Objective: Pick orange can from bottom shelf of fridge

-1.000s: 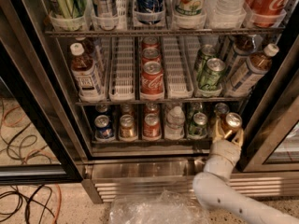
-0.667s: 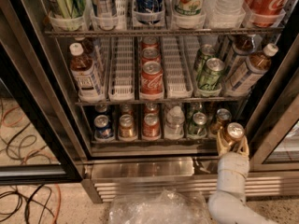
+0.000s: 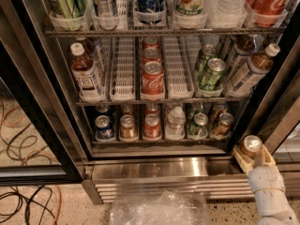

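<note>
Camera view: cream tool (image 3: 253,157) clasps the cylindrical, silver-topped orange can (image 3: 251,145) near the louvred steel base of the fridge (image 3: 154,169).

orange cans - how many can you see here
3. One orange can is held in the gripper, just outside the fridge at lower right; a second fronts the rightmost lane of the bottom shelf; a third seems to sit behind it. More may be hidden.

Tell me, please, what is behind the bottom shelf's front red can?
The top of a second can shows; anything further back is hidden. The hand holds the orange can outside, lower right.
</note>
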Robot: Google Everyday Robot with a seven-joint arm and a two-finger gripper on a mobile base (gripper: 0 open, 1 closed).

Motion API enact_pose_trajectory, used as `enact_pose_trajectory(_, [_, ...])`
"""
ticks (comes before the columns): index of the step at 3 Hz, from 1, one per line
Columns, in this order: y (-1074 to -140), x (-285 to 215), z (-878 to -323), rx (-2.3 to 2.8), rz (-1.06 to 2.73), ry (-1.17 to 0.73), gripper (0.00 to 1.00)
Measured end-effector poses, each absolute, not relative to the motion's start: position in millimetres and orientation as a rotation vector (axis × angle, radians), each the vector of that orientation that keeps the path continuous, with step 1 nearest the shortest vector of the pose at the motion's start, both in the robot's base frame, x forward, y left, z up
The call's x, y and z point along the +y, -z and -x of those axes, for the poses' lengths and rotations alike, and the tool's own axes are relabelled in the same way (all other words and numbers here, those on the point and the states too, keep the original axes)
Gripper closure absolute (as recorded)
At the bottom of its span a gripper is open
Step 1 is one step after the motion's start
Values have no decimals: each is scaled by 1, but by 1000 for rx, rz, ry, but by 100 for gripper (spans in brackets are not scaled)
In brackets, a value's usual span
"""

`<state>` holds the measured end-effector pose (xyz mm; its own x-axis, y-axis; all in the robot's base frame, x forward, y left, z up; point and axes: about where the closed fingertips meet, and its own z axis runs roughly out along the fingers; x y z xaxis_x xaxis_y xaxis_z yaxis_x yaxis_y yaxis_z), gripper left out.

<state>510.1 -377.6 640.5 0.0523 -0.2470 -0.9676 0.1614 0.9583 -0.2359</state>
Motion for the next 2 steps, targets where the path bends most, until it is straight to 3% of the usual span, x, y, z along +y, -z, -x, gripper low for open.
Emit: enact_pose_trajectory(2, [-624,-363,-508,1538,168,214,100])
